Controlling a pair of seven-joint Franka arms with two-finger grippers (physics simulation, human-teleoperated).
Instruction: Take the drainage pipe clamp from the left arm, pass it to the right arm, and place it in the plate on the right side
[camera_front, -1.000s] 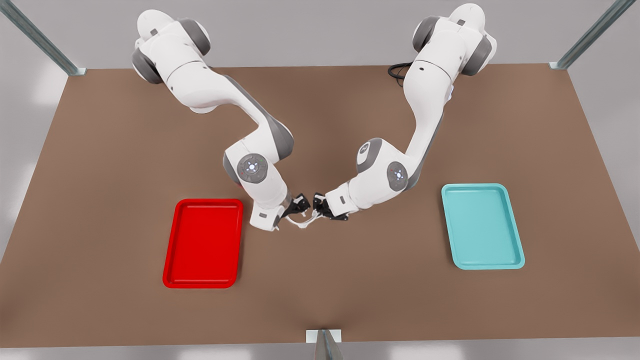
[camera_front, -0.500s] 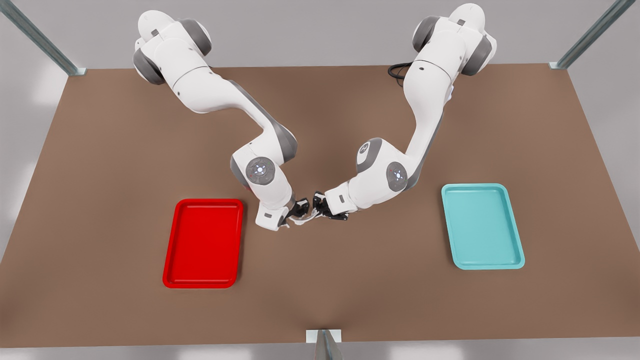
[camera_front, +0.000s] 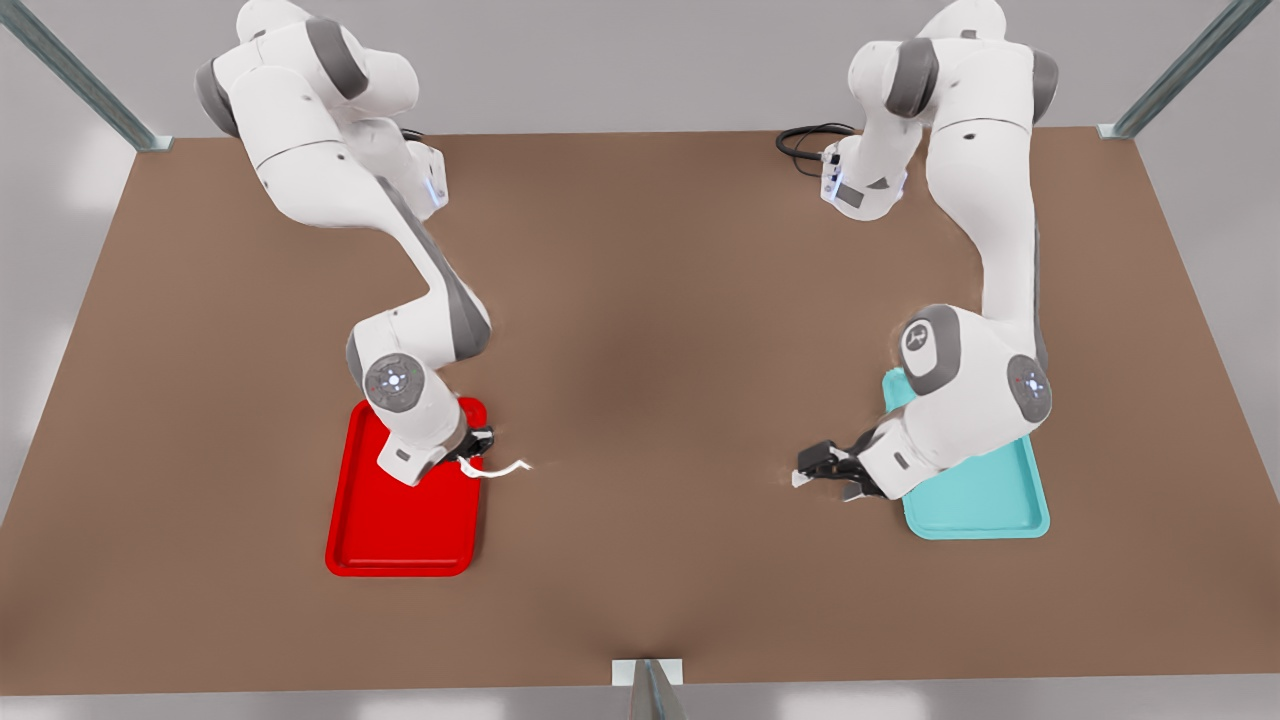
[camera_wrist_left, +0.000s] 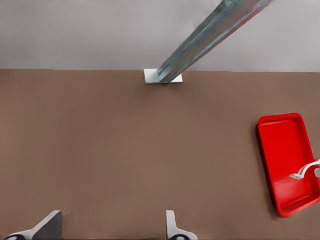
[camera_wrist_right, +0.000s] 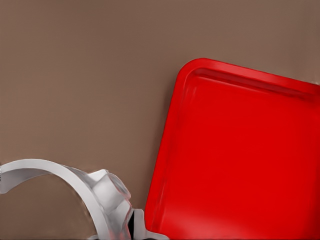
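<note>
Your right gripper (camera_front: 478, 447) is clamped on the drainage pipe clamp (camera_front: 500, 467), holding it over the near-centre edge of the red plate (camera_front: 400, 535); a second ago both grippers met mid-table over it. Your left gripper (camera_front: 815, 470) has since pulled away to the teal tray (camera_front: 985, 510), its fingers (camera_wrist_left: 172, 227) spread apart and holding nothing.

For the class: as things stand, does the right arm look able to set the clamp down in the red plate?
Probably yes. The right gripper, shut on the drainage pipe clamp, hangs at the red plate edge; nothing lies in the plate. The left gripper waits open by the teal tray.
</note>
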